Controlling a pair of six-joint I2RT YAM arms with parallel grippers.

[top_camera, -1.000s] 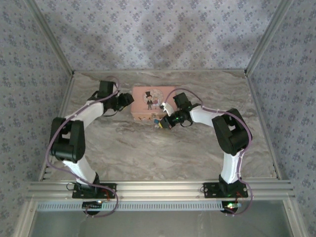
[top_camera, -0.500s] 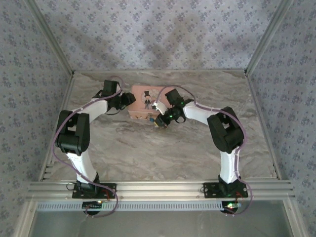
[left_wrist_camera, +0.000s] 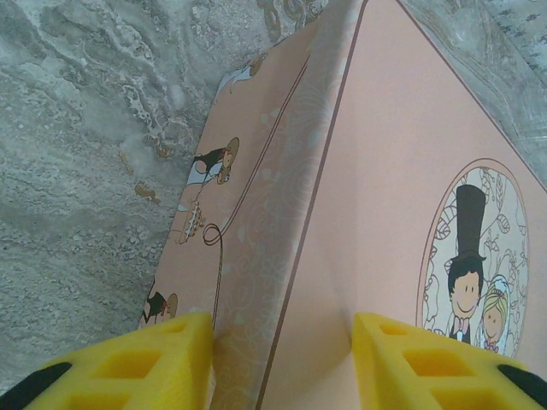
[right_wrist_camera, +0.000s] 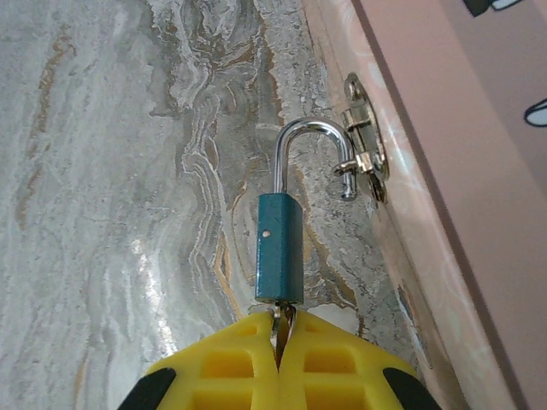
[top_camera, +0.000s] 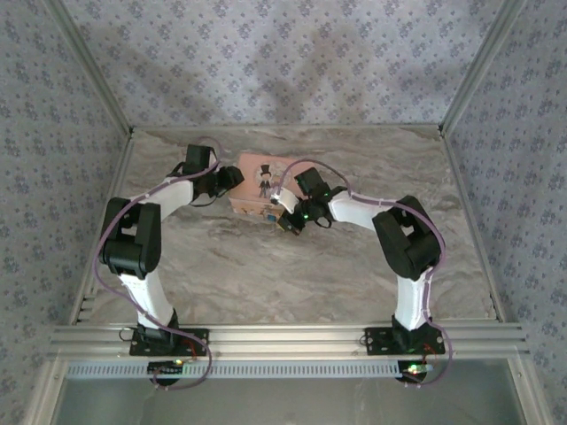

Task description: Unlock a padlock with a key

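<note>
My right jaws (right_wrist_camera: 278, 342) pinch the key (right_wrist_camera: 280, 323) in the padlock (right_wrist_camera: 280, 246); shackle sprung open beside the tin's hasp (right_wrist_camera: 363, 149) | my left jaws (left_wrist_camera: 282, 354) gape astride the tin (left_wrist_camera: 385, 213)

No readable text anywhere; the pink tin (left_wrist_camera: 402, 196) bears only a cartoon couple.

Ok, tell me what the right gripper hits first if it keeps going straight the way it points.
The right gripper, shut on a key in the padlock, points along the pink tin's side. Straight ahead the padlock's shackle leads; beyond looks like bare marbled table, though depth is unclear.
</note>
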